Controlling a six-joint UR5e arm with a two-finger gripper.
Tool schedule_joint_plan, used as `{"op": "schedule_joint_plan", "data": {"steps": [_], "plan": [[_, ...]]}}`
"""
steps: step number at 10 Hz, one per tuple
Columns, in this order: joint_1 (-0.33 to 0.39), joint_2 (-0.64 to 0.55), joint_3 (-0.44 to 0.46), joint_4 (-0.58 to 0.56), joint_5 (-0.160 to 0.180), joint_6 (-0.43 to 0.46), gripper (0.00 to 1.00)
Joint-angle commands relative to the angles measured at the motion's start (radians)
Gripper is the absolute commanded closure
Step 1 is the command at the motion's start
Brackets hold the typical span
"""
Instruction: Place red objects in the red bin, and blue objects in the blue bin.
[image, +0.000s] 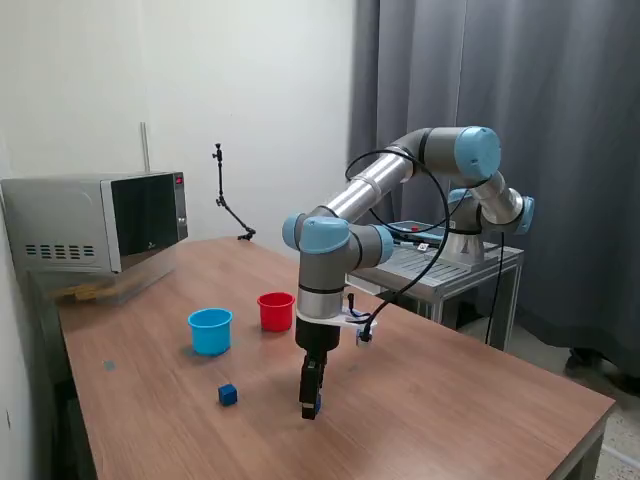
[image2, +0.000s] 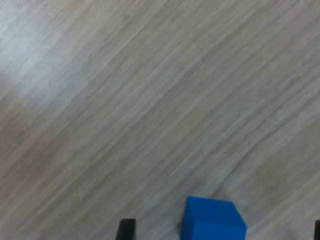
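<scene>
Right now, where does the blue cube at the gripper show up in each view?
Exterior view: the blue cube peeks out beside the gripper tips, low on the wooden table, to the exterior view's right of a second blue cube.
Wrist view: the blue cube sits between the fingertips on the wood.
Shared landmark: the table's wood grain.
</scene>
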Motion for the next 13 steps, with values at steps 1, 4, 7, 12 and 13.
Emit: {"op": "schedule_joint_plan", "data": {"steps": [1,4,7,12,13], "plan": [[0.0,0.0,0.003,0.0,-0.003,-0.003,0.0],[0.0,0.0,0.004,0.002,-0.004,-0.003,0.0],[0.0,0.0,0.003,0.002,-0.004,-0.003,0.0],[0.0,0.0,0.001,0.002,-0.003,-0.004,1.0],[0.001,0.0,-0.002,0.002,-0.003,-0.006,1.0]]}}
